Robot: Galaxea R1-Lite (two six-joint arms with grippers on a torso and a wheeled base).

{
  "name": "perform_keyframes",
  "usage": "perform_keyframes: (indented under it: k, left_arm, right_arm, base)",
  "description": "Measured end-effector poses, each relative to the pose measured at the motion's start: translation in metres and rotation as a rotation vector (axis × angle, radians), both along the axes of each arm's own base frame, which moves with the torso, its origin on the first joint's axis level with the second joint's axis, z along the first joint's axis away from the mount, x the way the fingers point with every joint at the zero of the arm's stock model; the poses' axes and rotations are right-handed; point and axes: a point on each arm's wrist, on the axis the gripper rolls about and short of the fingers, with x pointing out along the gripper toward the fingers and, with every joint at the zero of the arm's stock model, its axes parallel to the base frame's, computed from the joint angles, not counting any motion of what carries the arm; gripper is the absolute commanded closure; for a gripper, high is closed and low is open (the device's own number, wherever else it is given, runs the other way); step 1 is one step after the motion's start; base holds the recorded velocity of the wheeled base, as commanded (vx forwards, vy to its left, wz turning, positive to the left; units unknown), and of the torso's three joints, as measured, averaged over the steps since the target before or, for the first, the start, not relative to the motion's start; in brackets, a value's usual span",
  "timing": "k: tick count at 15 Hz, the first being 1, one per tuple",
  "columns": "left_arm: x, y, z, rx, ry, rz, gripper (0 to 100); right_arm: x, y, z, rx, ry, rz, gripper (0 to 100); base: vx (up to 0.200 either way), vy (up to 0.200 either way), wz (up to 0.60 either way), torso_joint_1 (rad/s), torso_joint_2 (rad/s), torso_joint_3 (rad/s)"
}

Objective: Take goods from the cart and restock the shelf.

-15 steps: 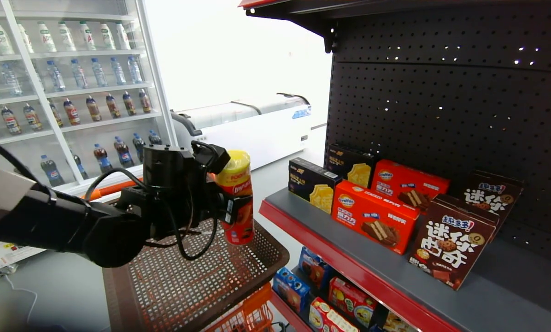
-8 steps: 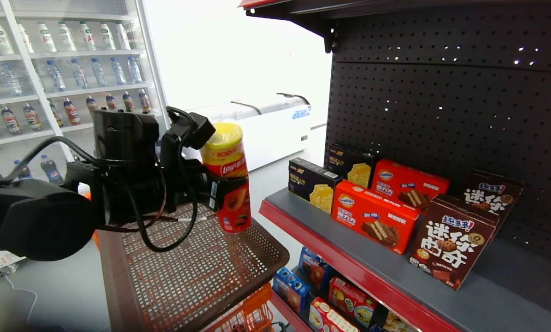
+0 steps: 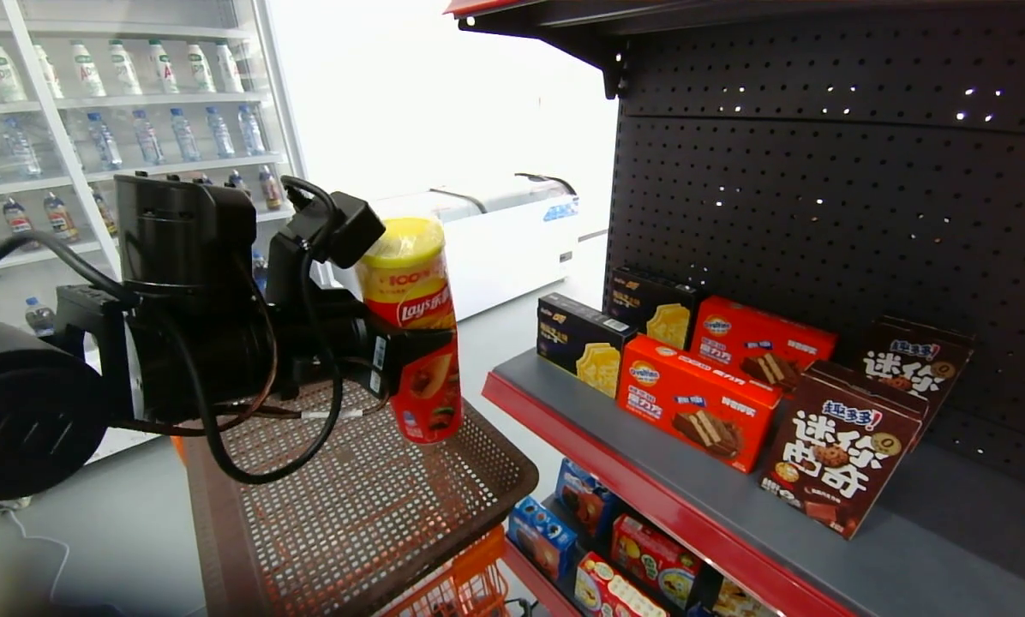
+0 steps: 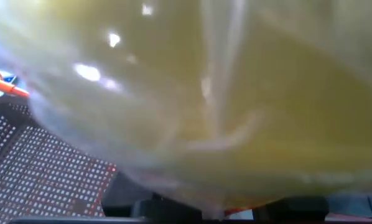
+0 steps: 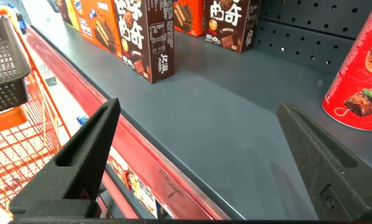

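While the left gripper was clamped on it at mid-height, a tall red cardboard chip canister with a yellow plastic lid hung at centre-left of the head frame. It was above the brown perforated metal cart tray and clear of it. Long axis near vertical, lid up, base down. Slight tilt, with the lid leaning toward the frame's left and the base toward the right. One black finger crossed the printed front; the opposite finger was hidden behind the body.

To the right in the head view stood the grey shelf with a red front lip, well apart from the canister. On it were black boxes, red boxes and dark brown boxes.

Left wrist view: the lid sat so close to the lens that it read as a yellow-green blur, with no print legible. A corner of the tray was visible past it.

Right wrist view: the right gripper hung over the grey shelf board, fingers spread wide, nothing between them. A second red canister stood on the board, cut off at the frame edge. The box tops were also cropped.
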Motion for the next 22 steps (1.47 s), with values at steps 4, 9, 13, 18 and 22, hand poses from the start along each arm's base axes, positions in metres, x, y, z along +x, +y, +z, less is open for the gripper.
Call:
perform_keyframes:
  k: [4, 9, 13, 18, 22]
  left_arm:
    - [-0.016, -0.011, 0.013, -0.034, 0.014, -0.042, 100]
    - [-0.045, -0.013, 0.024, -0.096, 0.104, -0.075, 100]
    - [-0.070, -0.011, 0.033, -0.102, 0.134, -0.142, 100]
    - [-0.084, -0.004, 0.029, -0.096, 0.141, -0.149, 100]
    - [-0.096, 0.002, 0.025, -0.095, 0.141, -0.154, 100]
  right_arm:
    - [0.000, 0.000, 0.000, 0.000, 0.000, 0.001, 0]
    - [0.000, 0.000, 0.000, 0.000, 0.000, 0.000, 0]
    - [0.000, 0.000, 0.000, 0.000, 0.000, 0.000, 0]
    - [0.000, 0.000, 0.000, 0.000, 0.000, 0.000, 0]
    - [0.000, 0.000, 0.000, 0.000, 0.000, 0.000, 0]
  base:
    - [0.000, 0.000, 0.00, 0.000, 0.00, 0.000]
    - [0.000, 0.000, 0.00, 0.000, 0.00, 0.000]
    - [0.000, 0.000, 0.00, 0.000, 0.00, 0.000]
    - [0.000, 0.000, 0.00, 0.000, 0.00, 0.000]
    - [0.000, 0.000, -0.15, 0.001, 0.00, 0.001]
